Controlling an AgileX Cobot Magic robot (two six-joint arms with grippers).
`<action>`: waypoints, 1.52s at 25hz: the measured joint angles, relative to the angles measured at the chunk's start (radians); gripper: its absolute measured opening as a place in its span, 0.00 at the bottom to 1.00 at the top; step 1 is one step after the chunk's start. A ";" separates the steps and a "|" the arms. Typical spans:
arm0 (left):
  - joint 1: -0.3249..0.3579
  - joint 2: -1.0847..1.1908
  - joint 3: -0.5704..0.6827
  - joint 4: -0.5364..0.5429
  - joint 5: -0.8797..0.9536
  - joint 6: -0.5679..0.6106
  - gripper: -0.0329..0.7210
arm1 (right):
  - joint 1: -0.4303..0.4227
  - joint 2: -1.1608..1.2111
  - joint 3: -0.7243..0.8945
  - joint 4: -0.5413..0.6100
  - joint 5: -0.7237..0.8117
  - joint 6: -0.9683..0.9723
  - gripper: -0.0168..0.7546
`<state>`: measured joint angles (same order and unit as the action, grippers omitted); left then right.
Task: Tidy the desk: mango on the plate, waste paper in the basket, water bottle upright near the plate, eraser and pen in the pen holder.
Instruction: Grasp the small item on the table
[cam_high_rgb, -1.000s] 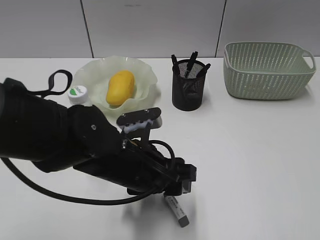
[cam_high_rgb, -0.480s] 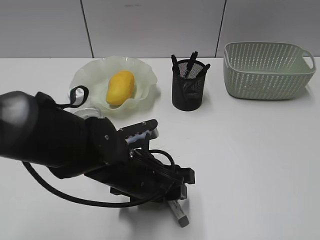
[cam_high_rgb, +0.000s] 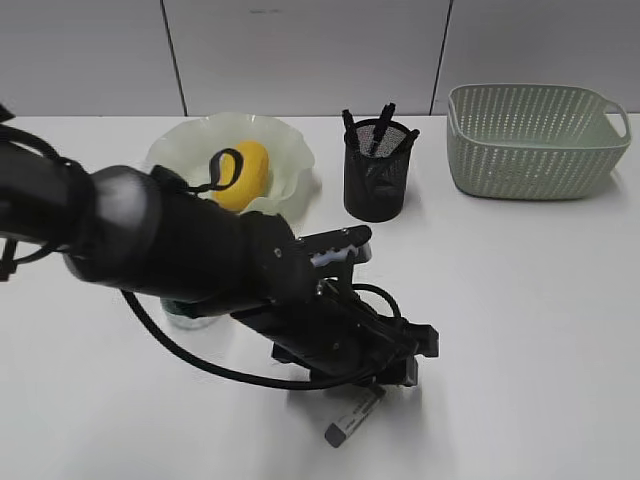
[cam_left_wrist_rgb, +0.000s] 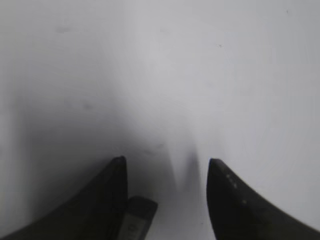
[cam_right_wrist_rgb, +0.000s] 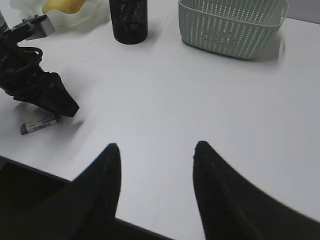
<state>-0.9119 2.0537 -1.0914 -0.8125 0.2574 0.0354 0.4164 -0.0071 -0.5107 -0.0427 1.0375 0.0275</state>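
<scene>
1. The mango (cam_high_rgb: 243, 173) lies on the pale-green ruffled plate (cam_high_rgb: 285, 150) at the back of the desk (cam_high_rgb: 520, 320), so that part looks done.
2. The black mesh pen holder (cam_high_rgb: 375, 180) stands just right of the plate with dark pens (cam_high_rgb: 383, 122) sticking out of it; I judge the pen step finished, though I cannot tell how many pens it holds.
3. The woven basket (cam_high_rgb: 535, 140) sits at the back right. No waste paper shows on the desk, and the basket's inside is not visible enough to confirm that the paper is there.
4. The water bottle (cam_high_rgb: 185, 312) is almost wholly hidden behind the left arm; only a greenish base shows near the plate's front, so whether it stands upright cannot be told.
5. The eraser (cam_high_rgb: 352, 419), a grey and white block in a printed sleeve, lies flat on the desk at the front, not yet in the holder. This is the clear remaining step.
6. The left gripper (cam_left_wrist_rgb: 166, 172) is low over the desk with its jaws parted and holding nothing; the eraser's end lies against the inner side of one finger, only partly between them.
7. The right gripper (cam_right_wrist_rgb: 156, 155) hovers at the near edge, jaws apart and empty, well away from everything.
</scene>
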 joint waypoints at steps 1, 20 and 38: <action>0.000 0.004 -0.011 0.043 0.015 -0.035 0.57 | 0.000 0.000 0.000 0.000 0.000 0.000 0.51; -0.154 0.038 -0.175 0.921 0.313 -0.356 0.55 | 0.000 0.000 0.000 0.000 0.000 -0.001 0.50; -0.158 0.037 -0.184 0.965 0.397 -0.137 0.44 | 0.000 0.000 0.000 -0.001 0.000 -0.001 0.48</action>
<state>-1.0699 2.0912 -1.2750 0.1523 0.6546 -0.1016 0.4164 -0.0071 -0.5107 -0.0435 1.0375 0.0265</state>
